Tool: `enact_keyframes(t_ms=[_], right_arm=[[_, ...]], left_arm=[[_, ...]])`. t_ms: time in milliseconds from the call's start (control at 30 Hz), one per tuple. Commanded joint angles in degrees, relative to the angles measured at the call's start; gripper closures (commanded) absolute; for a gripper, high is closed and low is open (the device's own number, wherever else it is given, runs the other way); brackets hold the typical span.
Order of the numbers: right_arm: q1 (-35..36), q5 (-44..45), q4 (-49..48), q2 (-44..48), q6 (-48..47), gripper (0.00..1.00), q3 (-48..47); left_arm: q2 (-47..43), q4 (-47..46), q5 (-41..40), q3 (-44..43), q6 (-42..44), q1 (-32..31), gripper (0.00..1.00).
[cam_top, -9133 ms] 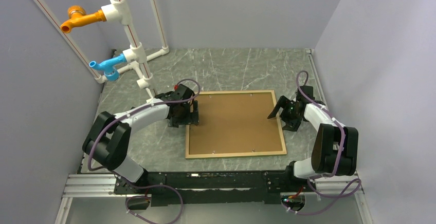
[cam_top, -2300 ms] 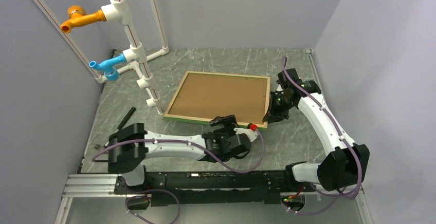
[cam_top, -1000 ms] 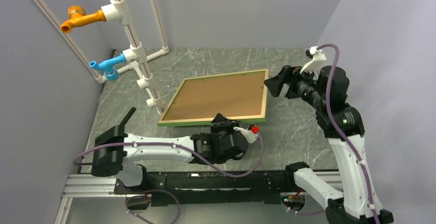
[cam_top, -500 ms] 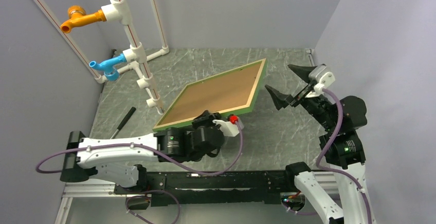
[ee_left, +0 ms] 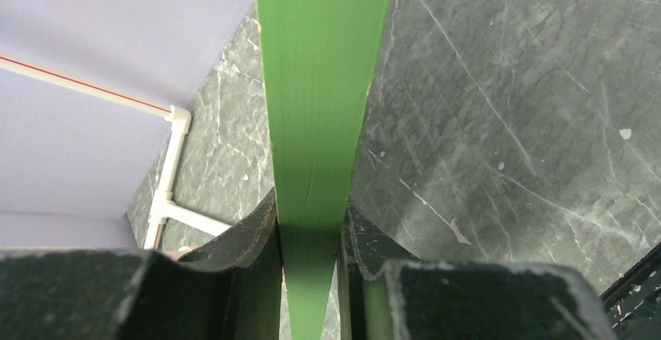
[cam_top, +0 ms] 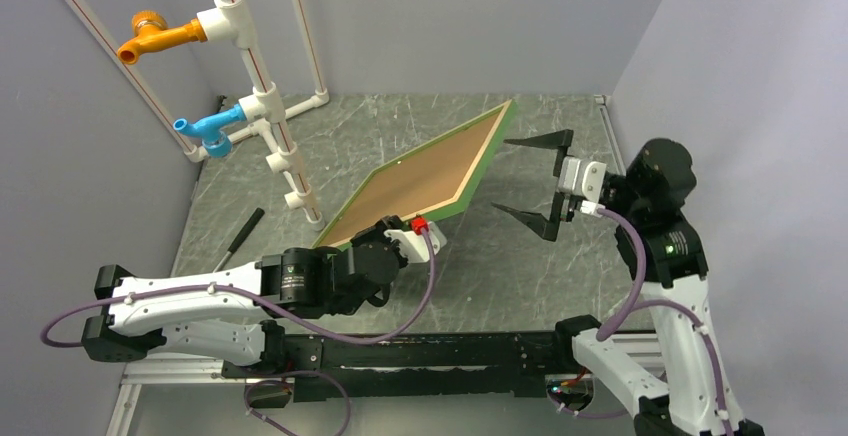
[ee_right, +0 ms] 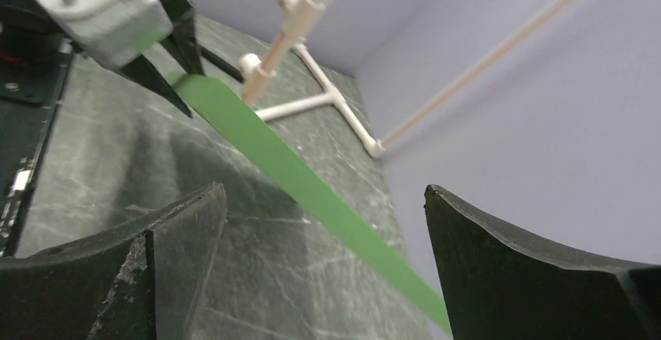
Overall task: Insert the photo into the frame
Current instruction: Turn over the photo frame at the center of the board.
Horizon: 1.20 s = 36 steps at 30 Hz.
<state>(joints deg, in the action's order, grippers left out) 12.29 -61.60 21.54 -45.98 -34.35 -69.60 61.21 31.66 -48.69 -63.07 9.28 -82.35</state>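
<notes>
Item: the frame [cam_top: 425, 178], stiff and thin-edged, light but breakable by my judgement, tilted over the table [cam_top: 540, 266], left gripper [cam_top: 398, 232] clamped on its 6 o'clock edge, right gripper [cam_top: 545, 182] gaping empty at its 3 o'clock, the edge I would take.

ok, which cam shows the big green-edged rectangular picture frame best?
Top external: the whole green-edged rectangular picture frame shows there, tilted up, its brown side facing the camera, with the left tool clamping its near end. Left wrist shows only the frame's green edge between its fingers. Right wrist shows only a green strip.
</notes>
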Motion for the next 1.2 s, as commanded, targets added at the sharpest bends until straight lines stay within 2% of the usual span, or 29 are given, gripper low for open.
enact_keyframes(t_ms=[0,67,200,367,500,600,700,800,900,1033,1067,1167], right_arm=[[0.17,-15.84,12.99,-6.25,-15.84,0.01,-8.84],[0.17,-18.06,16.69,-8.85,-17.77,0.03,-11.40],[0.54,-21.33,17.72,-12.73,-17.45,0.06,-14.04],[3.24,-21.09,20.82,-15.64,-18.77,0.07,-14.81],[8.55,-16.26,27.06,-19.08,-24.42,0.07,-16.50],[14.05,-9.77,36.07,-22.77,-31.10,0.10,-19.81],[15.80,-8.92,38.41,-24.37,-33.65,0.21,-21.28],[16.56,-7.57,30.17,-21.09,-28.00,0.30,-17.02],[16.77,-6.91,23.24,-18.50,-23.22,0.48,-13.29],[17.35,-6.03,25.26,-18.84,-24.57,0.51,-13.36],[17.45,-5.58,25.38,-18.84,-24.63,0.55,-13.29],[17.83,-4.29,25.14,-18.32,-24.42,0.79,-12.62]], left_arm=[[-1.60,-4.42,4.54,-0.68,-6.27,-0.58,1.00],[-1.77,-4.54,4.65,-0.55,-6.25,-0.59,1.00],[-2.05,-4.76,4.81,-0.42,-6.29,-0.59,1.00],[-2.06,-4.98,4.60,-0.21,-6.29,-0.54,1.00],[-2.14,-4.96,4.63,-0.25,-6.46,-0.56,1.00],[-2.13,-4.62,4.48,-0.51,-6.77,-0.58,1.00],[-2.14,-4.76,4.39,-0.44,-6.81,-0.59,1.00],[-1.97,-4.78,4.47,-0.53,-7.07,-0.49,1.00],[-1.91,-5.01,4.79,-0.58,-7.26,-0.55,1.00],[-1.75,-5.30,5.20,-0.84,-7.21,-0.58,1.00],[-1.71,-5.30,5.28,-0.91,-7.20,-0.55,1.00],[-1.49,-5.36,5.17,-1.23,-7.43,-0.57,1.00]])
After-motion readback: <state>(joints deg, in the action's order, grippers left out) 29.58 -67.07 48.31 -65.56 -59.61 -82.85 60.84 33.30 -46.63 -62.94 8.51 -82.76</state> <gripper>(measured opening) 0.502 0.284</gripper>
